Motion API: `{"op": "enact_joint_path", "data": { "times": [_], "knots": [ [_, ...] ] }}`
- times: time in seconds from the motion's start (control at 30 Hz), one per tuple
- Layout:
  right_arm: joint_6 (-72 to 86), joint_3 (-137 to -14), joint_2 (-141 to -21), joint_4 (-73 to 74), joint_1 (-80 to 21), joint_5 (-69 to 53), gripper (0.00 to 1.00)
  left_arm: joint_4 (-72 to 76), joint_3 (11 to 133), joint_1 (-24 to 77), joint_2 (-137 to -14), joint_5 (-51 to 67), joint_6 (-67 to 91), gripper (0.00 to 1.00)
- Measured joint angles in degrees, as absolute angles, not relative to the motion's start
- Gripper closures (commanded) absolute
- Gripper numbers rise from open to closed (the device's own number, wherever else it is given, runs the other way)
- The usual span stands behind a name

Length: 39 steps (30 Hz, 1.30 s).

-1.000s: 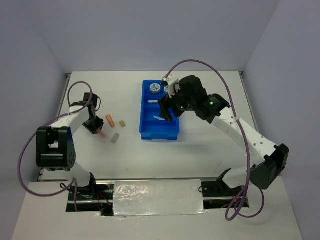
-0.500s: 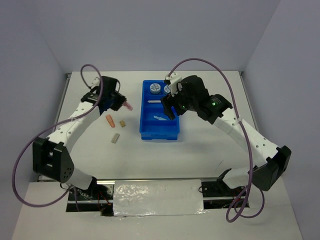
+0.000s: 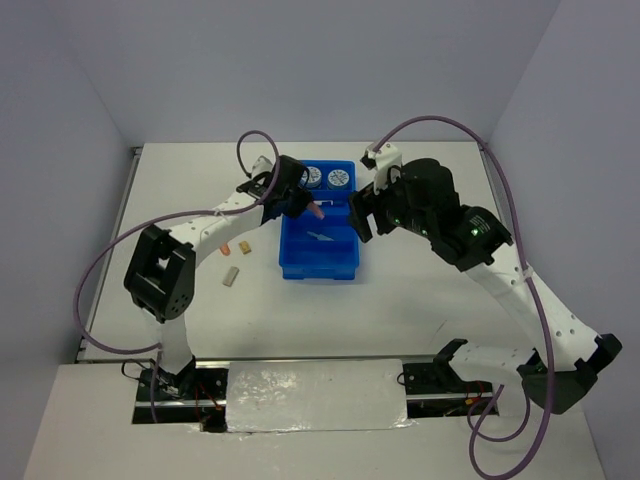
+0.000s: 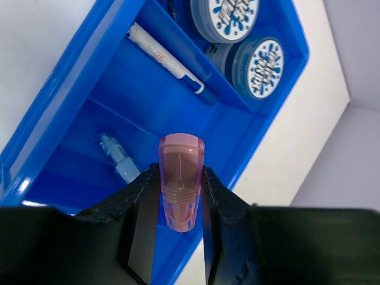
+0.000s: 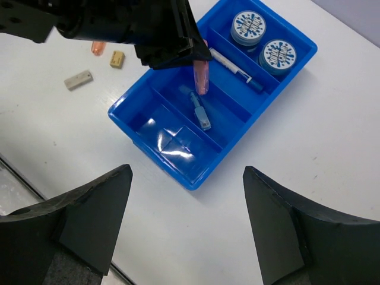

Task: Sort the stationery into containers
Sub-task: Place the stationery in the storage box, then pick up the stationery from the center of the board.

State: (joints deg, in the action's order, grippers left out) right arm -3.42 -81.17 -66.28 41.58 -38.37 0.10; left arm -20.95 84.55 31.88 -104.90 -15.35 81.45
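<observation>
In ~1 s L hand (image 4: 178, 199), pinching pink bar (image 4: 181, 172), swung from desk (image 3: 420, 300) to over blue tray (image 3: 318, 272); R hand (image 5: 187, 205), spread, backed off, so drop's prob. next.

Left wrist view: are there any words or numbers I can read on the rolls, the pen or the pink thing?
No words or numbers can be read anywhere.
On the rolls: only a blue pattern on the white tops, no letters.
On the pen: a tiny reddish mark, too small to read.
On the pink bar: just a thin line, no text.
</observation>
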Motion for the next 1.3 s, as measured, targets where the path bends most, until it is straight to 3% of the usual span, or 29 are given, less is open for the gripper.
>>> {"op": "enact_joint_path", "data": {
  "times": [0.23, 0.33, 0.6, 0.77, 0.93, 1.07, 1.17, 1.3],
  "knots": [
    [-3.3, -80.0, -64.1, 43.4, -38.4, 1.0, 0.17, -16.9, 84.1, 32.4, -109.0, -15.4, 81.7, 0.49],
    [-3.6, -79.7, -64.0, 44.5, -38.4, 0.9, 0.16, -16.1, 84.7, 32.9, -111.6, -14.8, 82.5, 0.28],
    [-4.3, -79.3, -63.1, 45.5, -38.4, 2.0, 0.15, -16.8, 84.7, 34.3, -112.2, -14.2, 82.5, 0.20],
    [-4.3, -79.3, -63.3, 45.5, -38.4, 2.3, 0.14, -23.9, 88.4, 34.5, -107.8, -18.0, 76.2, 0.01],
    [-4.1, -79.3, -64.2, 45.1, -38.4, 1.7, 0.14, -30.5, 90.4, 30.1, -96.0, -24.4, 67.8, 0.01],
    [-3.9, -79.3, -65.4, 45.1, -38.4, 1.0, 0.14, -34.3, 88.9, 19.0, -88.8, -26.1, 60.9, 0.01],
    [-3.8, -79.3, -66.3, 45.1, -38.3, 0.8, 0.14, -36.8, 88.5, 11.3, -92.1, -24.8, 54.5, 0.02],
    [-3.3, -79.6, -67.9, 45.1, -38.3, 0.3, 0.14, -41.5, 88.4, 8.9, -104.4, -22.3, 48.0, 0.03]
  ]
}}
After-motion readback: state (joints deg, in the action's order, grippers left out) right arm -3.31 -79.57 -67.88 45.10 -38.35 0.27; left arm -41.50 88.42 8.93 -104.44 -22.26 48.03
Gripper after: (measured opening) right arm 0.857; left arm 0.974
